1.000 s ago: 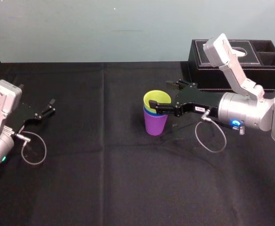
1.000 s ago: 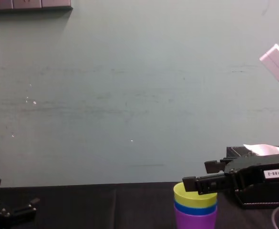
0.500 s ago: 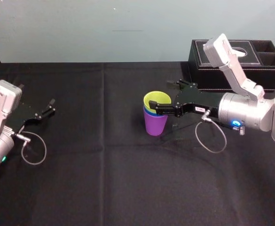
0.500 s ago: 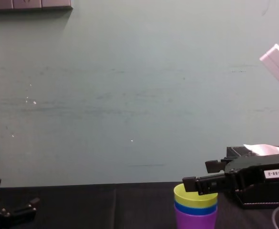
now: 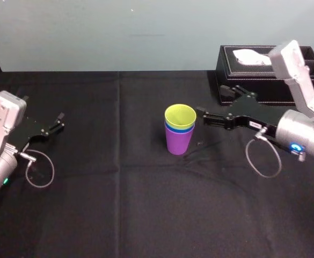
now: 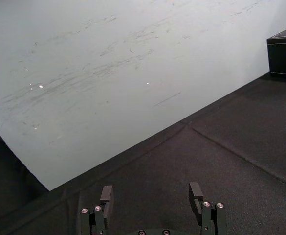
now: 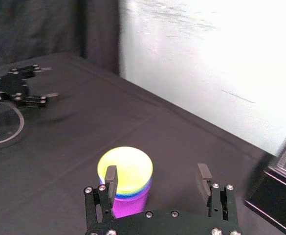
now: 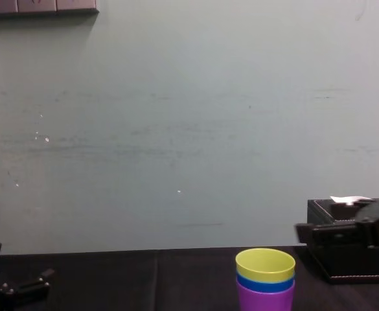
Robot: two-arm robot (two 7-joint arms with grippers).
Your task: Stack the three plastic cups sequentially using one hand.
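Note:
The three plastic cups stand nested upright at the table's middle: yellow-green [image 5: 180, 115] on top, blue [image 5: 172, 128] in the middle, purple [image 5: 177, 143] at the bottom. The chest view gives the same order: yellow-green [image 8: 265, 264], blue [image 8: 265, 284], purple [image 8: 265, 299]. My right gripper [image 5: 213, 101] is open, just right of the stack and not touching it. Its wrist view has the stack [image 7: 125, 172] ahead of the spread fingers [image 7: 110, 177]. My left gripper [image 5: 60, 121] rests open at the far left, its fingers [image 6: 106, 193] holding nothing.
A black tissue box [image 5: 264, 72] with white tissue sits at the back right, close behind my right arm. A pale wall runs along the table's far edge. Black cloth [image 5: 119, 204] covers the table. Cable loops hang beside both wrists.
My right gripper opened a little off the yellow-green cup's rim and drew back to the right. The stack stayed in place and the left arm did not move.

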